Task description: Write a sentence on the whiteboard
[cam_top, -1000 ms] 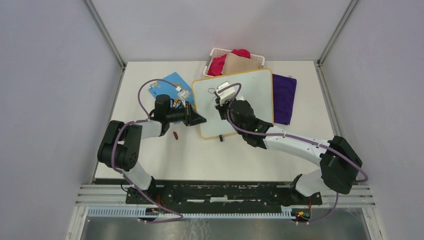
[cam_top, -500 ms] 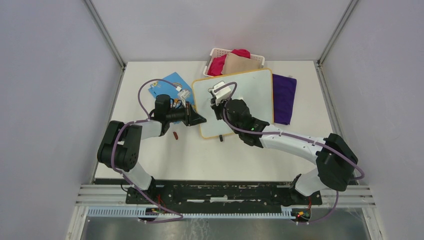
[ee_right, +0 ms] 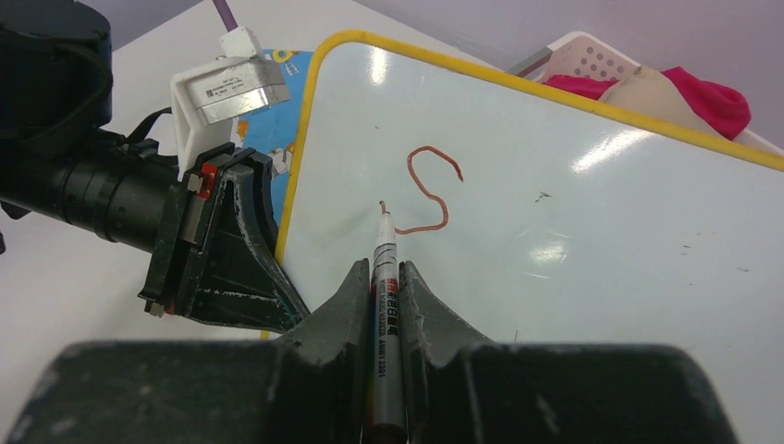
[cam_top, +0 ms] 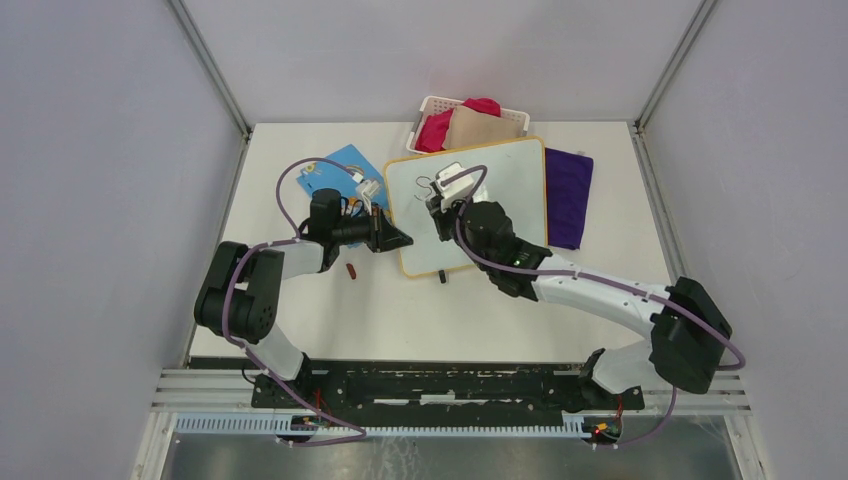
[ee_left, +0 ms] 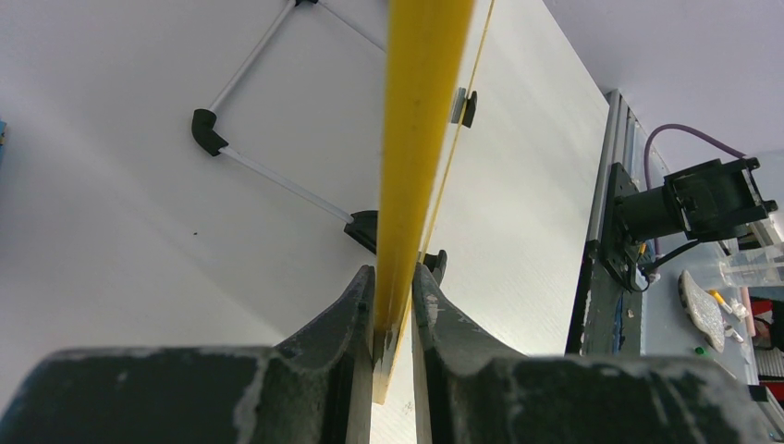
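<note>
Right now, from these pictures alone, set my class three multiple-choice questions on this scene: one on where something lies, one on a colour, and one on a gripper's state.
1. Seen from the top camera, where does the purple cloth lie relative to the whiteboard?
A. left of it
B. right of it
C. on top of it

2. What colour is the mark drawn on the whiteboard?
A. red
B. green
C. black

3. What state is the left gripper in?
A. open above the table
B. shut on the whiteboard's yellow frame
C. shut on a cup

Answers:
1 B: the top view shows the cloth beside the board's right edge.
2 A: the right wrist view shows a red curved stroke.
3 B: the left wrist view shows it clamping the yellow edge.
</note>
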You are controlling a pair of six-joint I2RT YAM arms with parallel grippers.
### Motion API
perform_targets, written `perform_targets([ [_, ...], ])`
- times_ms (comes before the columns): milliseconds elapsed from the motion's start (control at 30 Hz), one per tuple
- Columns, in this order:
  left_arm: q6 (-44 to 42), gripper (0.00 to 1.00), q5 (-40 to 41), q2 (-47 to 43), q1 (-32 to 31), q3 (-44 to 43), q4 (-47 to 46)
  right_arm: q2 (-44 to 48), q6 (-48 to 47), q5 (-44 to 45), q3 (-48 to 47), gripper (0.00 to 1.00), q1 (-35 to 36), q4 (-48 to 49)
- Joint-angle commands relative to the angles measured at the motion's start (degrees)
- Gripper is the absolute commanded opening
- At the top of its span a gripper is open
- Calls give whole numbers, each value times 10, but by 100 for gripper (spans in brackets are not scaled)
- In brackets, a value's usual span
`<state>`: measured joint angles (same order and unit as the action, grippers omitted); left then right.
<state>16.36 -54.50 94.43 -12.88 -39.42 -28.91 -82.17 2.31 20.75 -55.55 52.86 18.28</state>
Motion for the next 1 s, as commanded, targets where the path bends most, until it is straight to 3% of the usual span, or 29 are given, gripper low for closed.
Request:
perform_targets([
  [0,-34,2,26,-14,-1,-9,26,57,8,10,16,0,-6,23],
  [967,-37,2,29,-15,-2,-11,30,9,14,3,-7,0,-52,29],
])
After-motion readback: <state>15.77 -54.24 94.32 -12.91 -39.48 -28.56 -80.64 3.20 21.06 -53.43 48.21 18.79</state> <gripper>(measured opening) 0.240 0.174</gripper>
